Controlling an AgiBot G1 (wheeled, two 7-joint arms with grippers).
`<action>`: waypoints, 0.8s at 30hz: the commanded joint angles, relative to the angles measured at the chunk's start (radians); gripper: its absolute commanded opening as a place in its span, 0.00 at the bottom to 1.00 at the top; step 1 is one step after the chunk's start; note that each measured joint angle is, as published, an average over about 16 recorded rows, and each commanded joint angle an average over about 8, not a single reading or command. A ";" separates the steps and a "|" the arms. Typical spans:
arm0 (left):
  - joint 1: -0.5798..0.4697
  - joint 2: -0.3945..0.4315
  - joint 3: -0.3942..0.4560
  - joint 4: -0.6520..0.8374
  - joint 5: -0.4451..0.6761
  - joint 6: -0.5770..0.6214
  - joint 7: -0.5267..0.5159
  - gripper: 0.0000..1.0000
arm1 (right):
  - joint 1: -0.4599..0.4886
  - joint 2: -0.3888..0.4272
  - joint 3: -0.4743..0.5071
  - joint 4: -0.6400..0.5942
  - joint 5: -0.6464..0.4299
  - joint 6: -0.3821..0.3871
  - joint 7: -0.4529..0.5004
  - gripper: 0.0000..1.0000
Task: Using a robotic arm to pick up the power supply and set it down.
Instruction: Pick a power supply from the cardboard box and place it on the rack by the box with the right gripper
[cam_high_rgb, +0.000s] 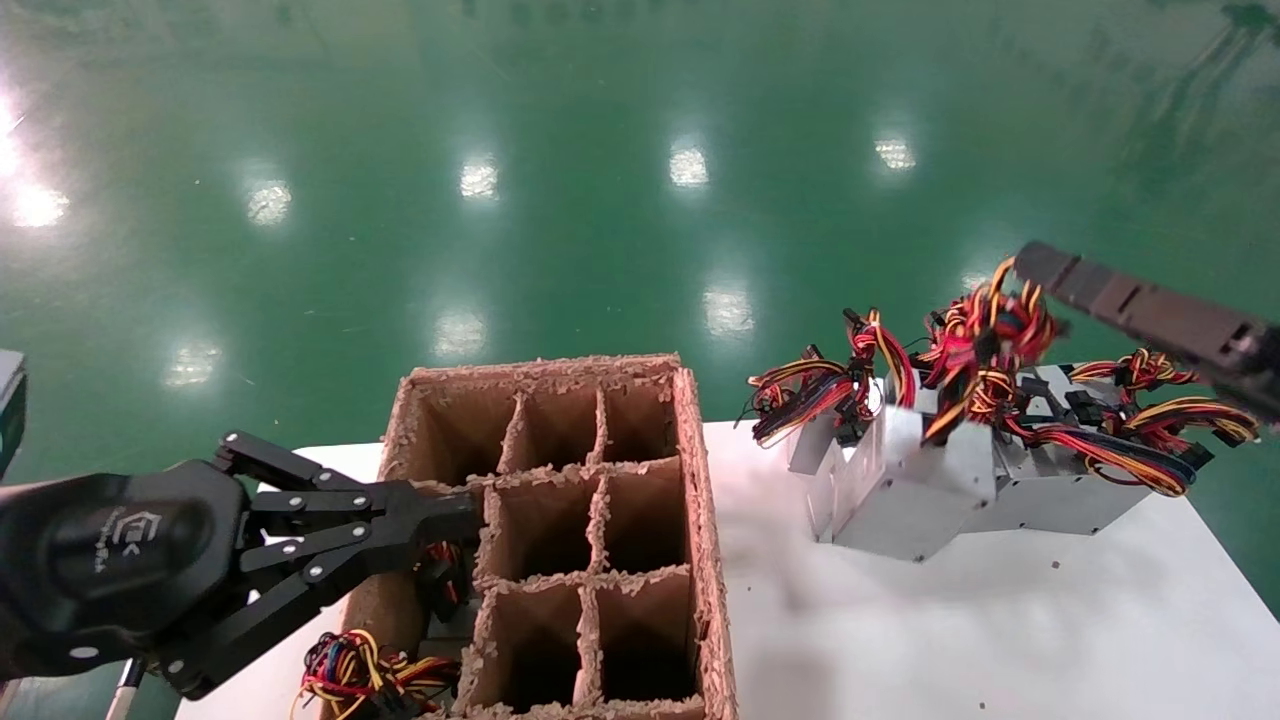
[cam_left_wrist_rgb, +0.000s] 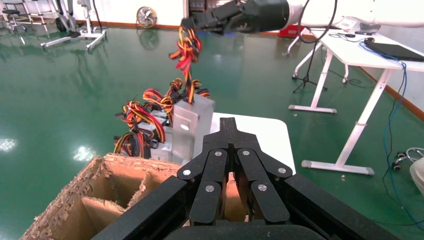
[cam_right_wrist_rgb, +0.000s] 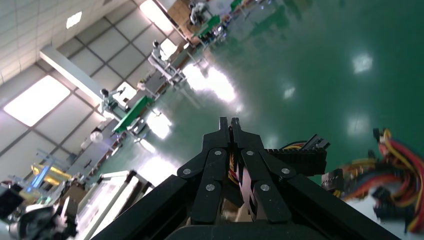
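Halfway done: right gripper (cam_high_rgb: 1030, 262), jaws pinched on the wire bundle (cam_high_rgb: 990, 330), holds the power supply (cam_high_rgb: 915, 490) lifted above the white table (cam_high_rgb: 1000, 620); setting down remains. Left gripper (cam_high_rgb: 455, 515) hovers closed above the cardboard box (cam_high_rgb: 700, 520).

A flat white surface (cam_high_rgb: 1000, 620) carries everything, set over a glossy green floor (cam_high_rgb: 600, 150); on its left part stands a brown, rough-edged cardboard box (cam_high_rgb: 700, 560) split by dividers into open cells; inside the box's near left corner lies a loose bundle of red, yellow and black wires (cam_high_rgb: 345, 670); at the far right — well apart from the box — sits a cluster of silver-grey sheet-metal power supplies (cam_high_rgb: 930, 490), touching one another, their tangled coloured wires heaped on top.
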 joint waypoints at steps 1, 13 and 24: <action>0.000 0.000 0.000 0.000 0.000 0.000 0.000 0.00 | -0.023 0.009 0.007 0.002 0.006 -0.008 -0.003 0.00; 0.000 0.000 0.000 0.000 0.000 0.000 0.000 0.00 | -0.155 0.038 0.035 0.001 0.018 -0.001 -0.026 0.00; 0.000 0.000 0.000 0.000 0.000 0.000 0.000 0.00 | -0.229 0.052 0.044 -0.005 0.009 0.044 -0.038 0.00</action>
